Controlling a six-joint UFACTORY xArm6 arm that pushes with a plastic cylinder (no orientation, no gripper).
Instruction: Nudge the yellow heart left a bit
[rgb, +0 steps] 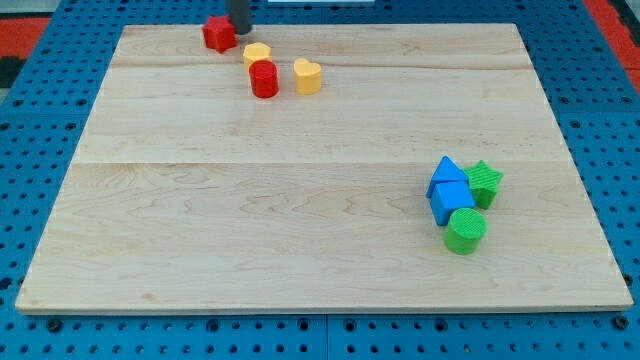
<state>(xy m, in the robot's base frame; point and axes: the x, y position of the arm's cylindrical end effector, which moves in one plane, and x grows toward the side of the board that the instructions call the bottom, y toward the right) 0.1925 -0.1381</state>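
Observation:
The yellow heart (307, 76) lies near the view's top, left of centre, on the wooden board (300, 200). A red cylinder (264, 79) stands just to its left, with a small gap between them. A yellow block (257, 54) sits right behind the red cylinder, touching it. A red star-like block (219, 33) lies at the board's top edge. My tip (240, 30) is at the top edge, just right of the red star block and up-left of the yellow heart.
At the view's right, a tight cluster: a blue triangle (447, 171), a blue block (452, 200), a green star (485, 181) and a green cylinder (465, 231). A blue pegboard (40, 150) surrounds the board.

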